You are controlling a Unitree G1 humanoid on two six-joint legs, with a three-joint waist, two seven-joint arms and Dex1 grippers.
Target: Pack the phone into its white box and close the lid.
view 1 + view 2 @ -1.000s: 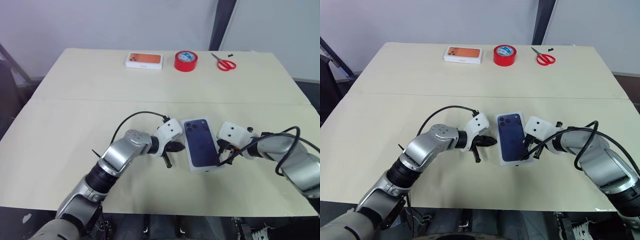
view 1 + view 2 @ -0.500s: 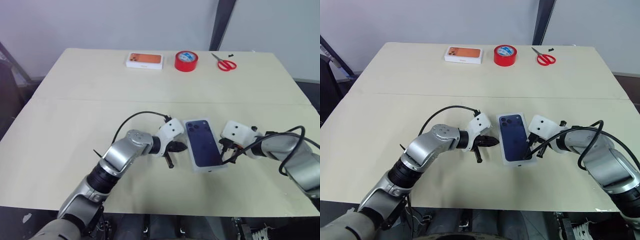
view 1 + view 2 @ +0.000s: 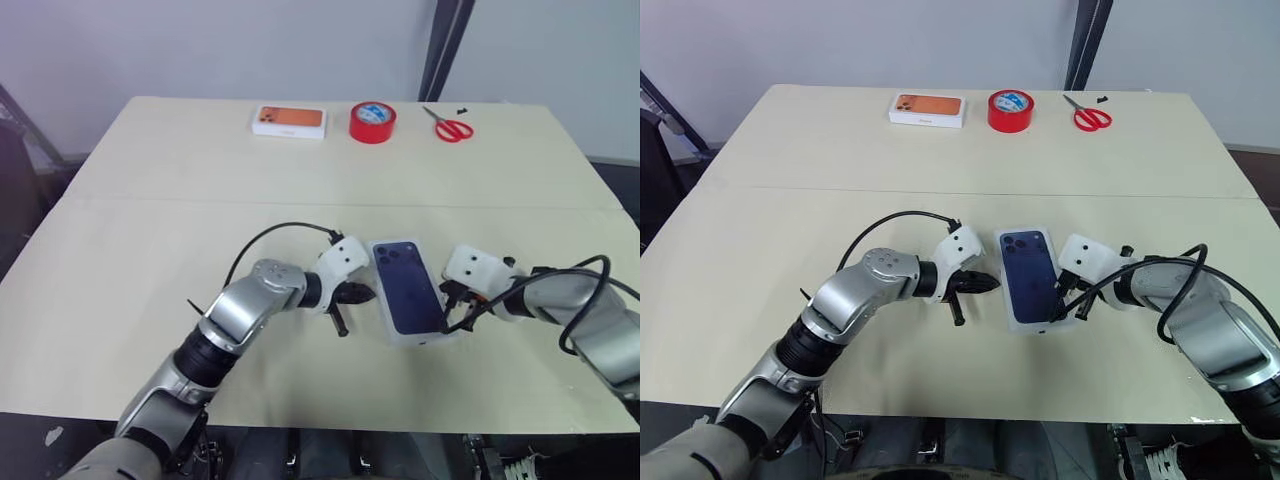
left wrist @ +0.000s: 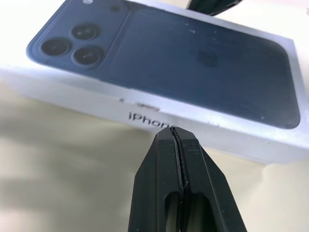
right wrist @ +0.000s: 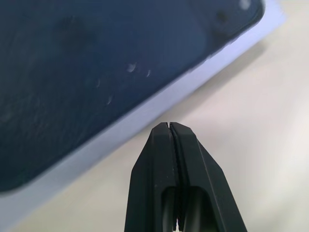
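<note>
Lid (image 3: 409, 299): white cardboard, printed top face showing a dark blue phone with a three-lens camera cluster; lies flat, closed down over its box, in the lower centre of the head views, long axis running up-frame with a slight tilt. Side wall bears grey lettering, legible in part in the left wrist view (image 4: 145, 113). The white box beneath and the phone itself are hidden by the lid; cannot tell their state.

Left gripper (image 3: 358, 294): black fingers (image 4: 176, 159) pressed together, nothing between them; tip just beside the lid's left long side, near touching the wall.

Right gripper (image 3: 1068, 300): black fingers (image 5: 171, 145) likewise clenched on nothing; tip just beside the lid's right long edge, about midway along it.

Counter (image 3: 150, 220): pale beige surface with a seam line across the middle.

Along the far edge, upper centre of the frame, well apart from the lid:
- second white box (image 3: 289, 121), orange phone printed on top;
- red tape roll (image 3: 372, 122), just right of it;
- red-handled scissors (image 3: 449, 126), further right.
</note>
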